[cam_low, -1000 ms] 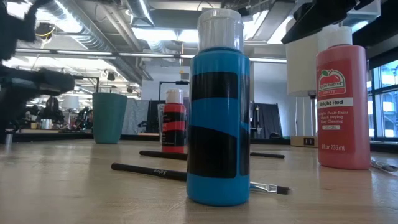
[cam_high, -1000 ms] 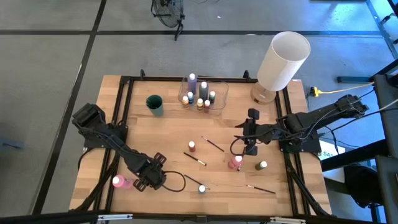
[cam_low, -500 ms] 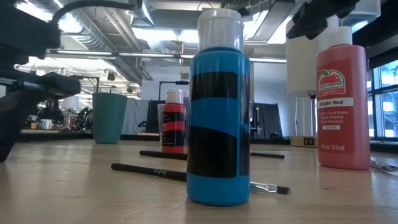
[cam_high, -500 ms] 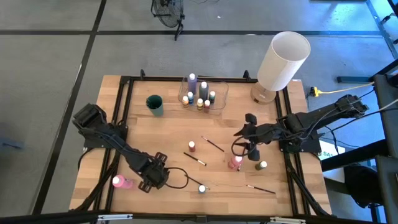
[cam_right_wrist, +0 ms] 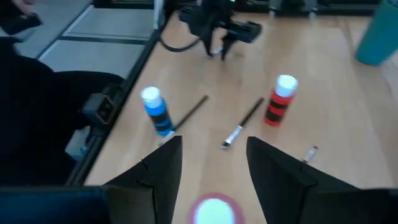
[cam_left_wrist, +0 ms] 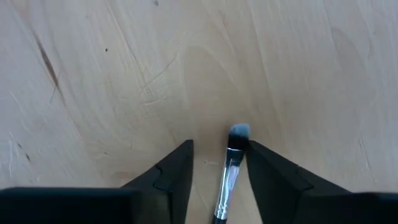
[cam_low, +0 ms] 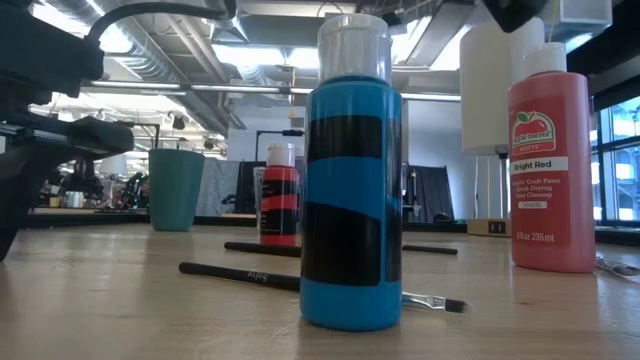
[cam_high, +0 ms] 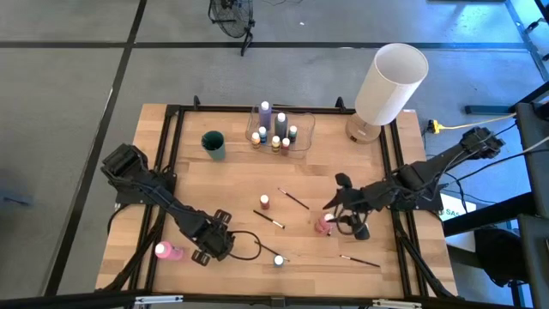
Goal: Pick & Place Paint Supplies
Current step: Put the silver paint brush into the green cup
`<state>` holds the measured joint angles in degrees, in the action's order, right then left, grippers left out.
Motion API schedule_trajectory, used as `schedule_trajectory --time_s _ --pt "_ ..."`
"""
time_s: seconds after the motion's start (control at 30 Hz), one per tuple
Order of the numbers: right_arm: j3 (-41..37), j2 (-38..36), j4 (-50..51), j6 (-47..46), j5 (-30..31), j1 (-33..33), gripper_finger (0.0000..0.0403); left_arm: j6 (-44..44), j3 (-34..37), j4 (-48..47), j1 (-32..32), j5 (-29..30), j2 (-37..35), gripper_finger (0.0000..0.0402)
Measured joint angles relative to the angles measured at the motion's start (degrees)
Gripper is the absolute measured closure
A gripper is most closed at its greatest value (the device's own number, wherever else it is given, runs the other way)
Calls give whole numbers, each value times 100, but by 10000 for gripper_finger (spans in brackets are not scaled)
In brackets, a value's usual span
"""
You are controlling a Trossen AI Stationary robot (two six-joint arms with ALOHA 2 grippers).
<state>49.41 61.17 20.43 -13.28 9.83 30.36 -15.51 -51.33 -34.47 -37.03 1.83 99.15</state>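
Desk (cam_high: pixel 232 184) of pale wood grain, black-railed at its edges, holds a pink bottle on its near-left part. Left tool (cam_left_wrist: pixel 217 171) sits low there, fingers parted around a thin paintbrush's (cam_left_wrist: pixel 231 168) metal ferrule and bristle tip, not clamped. Right tool (cam_right_wrist: pixel 208 165) hangs open just above a pink bottle's (cam_right_wrist: pixel 215 210) pale cap at centre-right. In the low view a red bottle (cam_low: pixel 551 160) reads "Bright Red"; a striped blue bottle (cam_low: pixel 351 175) stands nearest.
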Motion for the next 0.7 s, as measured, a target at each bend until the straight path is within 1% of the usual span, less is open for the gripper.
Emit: schedule_trajectory --time_s 0.23,0.37,0.5,0.57,0.7 --pt "0 0 -268 44 54 370 221 -22 0 -27 38 -4 0 312" --pt "0 0 -294 180 364 482 221 -7 0 -25 38 -14 0 346" --pt "0 0 -296 502 643 497 221 349 0 -32 126 -89 -4 383" --pt "0 0 -318 834 843 493 221 447 -2 -36 235 -155 -8 392" --pt "0 16 -362 1562 1369 485 221 951 -2 -60 541 -459 -7 394"
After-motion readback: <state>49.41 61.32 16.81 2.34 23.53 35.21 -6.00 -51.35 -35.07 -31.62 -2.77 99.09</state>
